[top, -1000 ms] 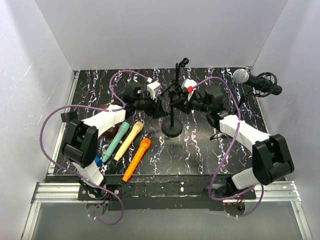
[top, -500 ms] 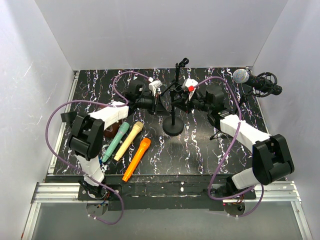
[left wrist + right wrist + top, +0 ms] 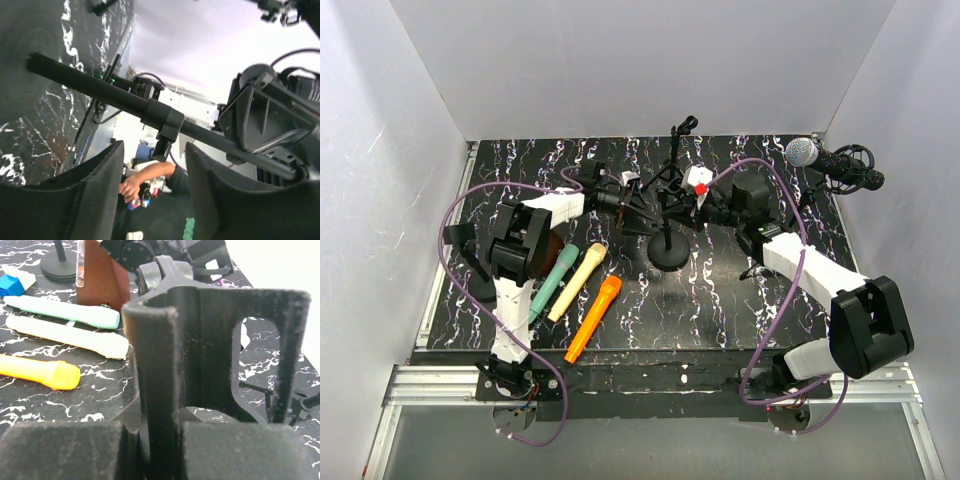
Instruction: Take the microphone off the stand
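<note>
Here, the two arms meet at a black stand (image 3: pixel 668 257) on the marbled table (image 3: pixel 720 300).

(a) Right gripper (image 3: pixel 155 440): clenched on an upright black bar of the stand, which is pinched between its two foam pads (image 3: pixel 60 450). Directly above the pads the bar joins a U-shaped black bracket. The stand's round base sits on the table just below and to the left of this gripper.

(b) Left gripper (image 3: pixel 154 150): released, the fingers (image 3: pixel 95 175) standing apart. A black rod of the stand, carrying a clamp collar (image 3: pixel 165 120), crosses just beyond the fingertips, and neither finger touches it. This gripper faces the right gripper across the stand, the two close together.

(c) Microphone (image 3: pixel 802 152): silver-headed, resting in a black shock mount (image 3: pixel 857 166). It lies beyond and to the right of the right gripper, apart from it, and well apart from the left gripper.

(d) Loose items on the table on the left gripper's near side, left of the stand's base: a teal toy microphone (image 3: pixel 553 282), a cream toy microphone (image 3: pixel 577 281) and an orange toy microphone (image 3: pixel 592 319), lying side by side at a slant. A brown block (image 3: pixel 100 282) stands just behind the teal one.
</note>
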